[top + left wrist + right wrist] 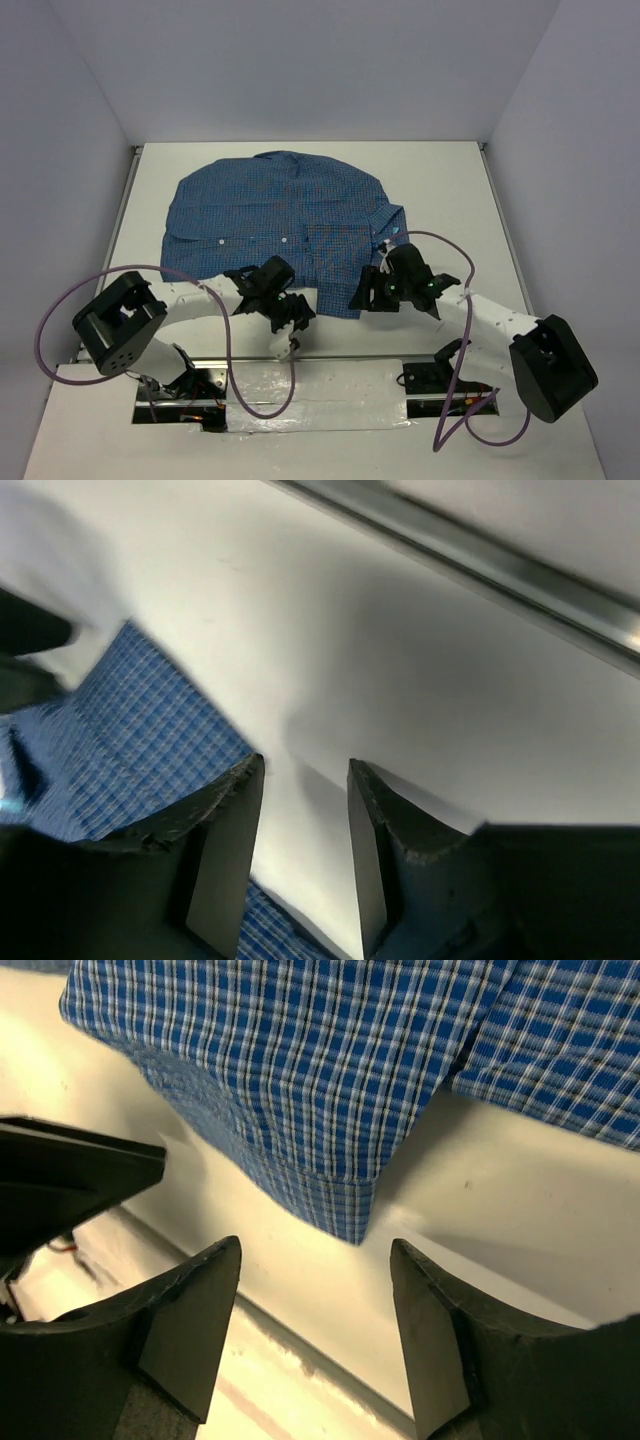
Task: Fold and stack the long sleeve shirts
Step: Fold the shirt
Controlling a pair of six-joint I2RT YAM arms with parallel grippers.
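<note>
Though both jaws stand released, arms hide the shirt's hem; sleeves perhaps tucked.

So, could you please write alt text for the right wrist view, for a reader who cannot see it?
A blue checked shirt lies on a white table, one corner of its hem pointing toward the camera. The right gripper is open with that corner just beyond its fingertips, holding nothing.

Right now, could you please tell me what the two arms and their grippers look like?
The left arm and right arm have white links joined by bulky black housings. A purple cable loops beside each. The left gripper and right gripper each carry two dark grey, wedge-shaped fingers with flat inner faces.
</note>
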